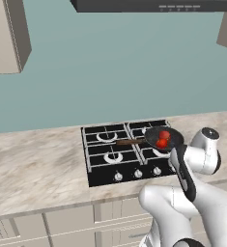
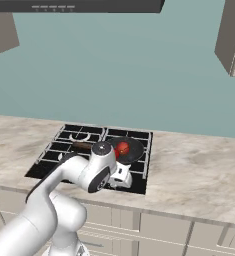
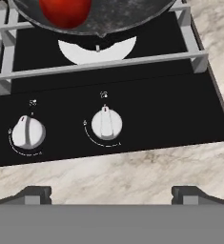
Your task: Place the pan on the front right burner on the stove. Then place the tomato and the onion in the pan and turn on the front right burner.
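- Pan [image 1: 163,138] sits on the front right burner [image 1: 159,152] of the stove [image 1: 105,164], two red pieces inside.
- Tomato [image 2: 122,148] shows in the pan; onion uncertain.
- Pincer [image 3: 111,194] released, hovering before the right knob [image 3: 106,123]; burner likely still to turn on.

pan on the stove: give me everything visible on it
The round, shallow, dark grey-black frying pan sits level on the grey grate bars over the front right burner of the black gas cooktop. Its long straight brown wooden handle points left across the stove. Two red round pieces lie inside it. Its speckled inside shows in the hand view. Nothing grips it.
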{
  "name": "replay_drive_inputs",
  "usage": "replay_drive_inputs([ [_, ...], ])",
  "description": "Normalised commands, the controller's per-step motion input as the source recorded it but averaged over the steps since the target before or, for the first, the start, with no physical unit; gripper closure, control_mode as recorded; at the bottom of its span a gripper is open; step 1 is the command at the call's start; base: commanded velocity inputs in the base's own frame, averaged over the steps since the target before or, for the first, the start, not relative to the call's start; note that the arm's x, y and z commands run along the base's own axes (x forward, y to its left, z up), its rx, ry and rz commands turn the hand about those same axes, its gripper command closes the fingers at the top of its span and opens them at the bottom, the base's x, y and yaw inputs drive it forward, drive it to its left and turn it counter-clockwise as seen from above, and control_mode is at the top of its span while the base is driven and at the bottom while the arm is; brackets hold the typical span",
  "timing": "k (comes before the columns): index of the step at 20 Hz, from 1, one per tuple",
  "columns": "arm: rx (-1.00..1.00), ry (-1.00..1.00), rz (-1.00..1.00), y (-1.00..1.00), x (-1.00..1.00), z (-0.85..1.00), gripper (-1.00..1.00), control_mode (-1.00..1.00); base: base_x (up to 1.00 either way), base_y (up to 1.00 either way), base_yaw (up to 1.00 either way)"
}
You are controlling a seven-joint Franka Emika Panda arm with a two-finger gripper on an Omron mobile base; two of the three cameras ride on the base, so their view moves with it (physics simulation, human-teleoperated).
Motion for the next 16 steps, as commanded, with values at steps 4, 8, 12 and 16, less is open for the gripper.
replay_drive_inputs([
  [4, 0.00, 0.02, 0.00, 0.00, 0.19, -0.21, -1.00, -1.00, 0.00, 0.00, 0.00],
  [8, 0.00, 0.06, 0.00, 0.00, 0.13, -0.30, -1.00, -1.00, 0.00, 0.00, 0.00],
  [12, 0.00, 0.05, 0.00, 0.00, 0.15, -0.28, -1.00, -1.00, 0.00, 0.00, 0.00],
  [16, 0.00, 0.03, 0.00, 0.08, 0.12, -0.24, -1.00, -1.00, 0.00, 0.00, 0.00],
])
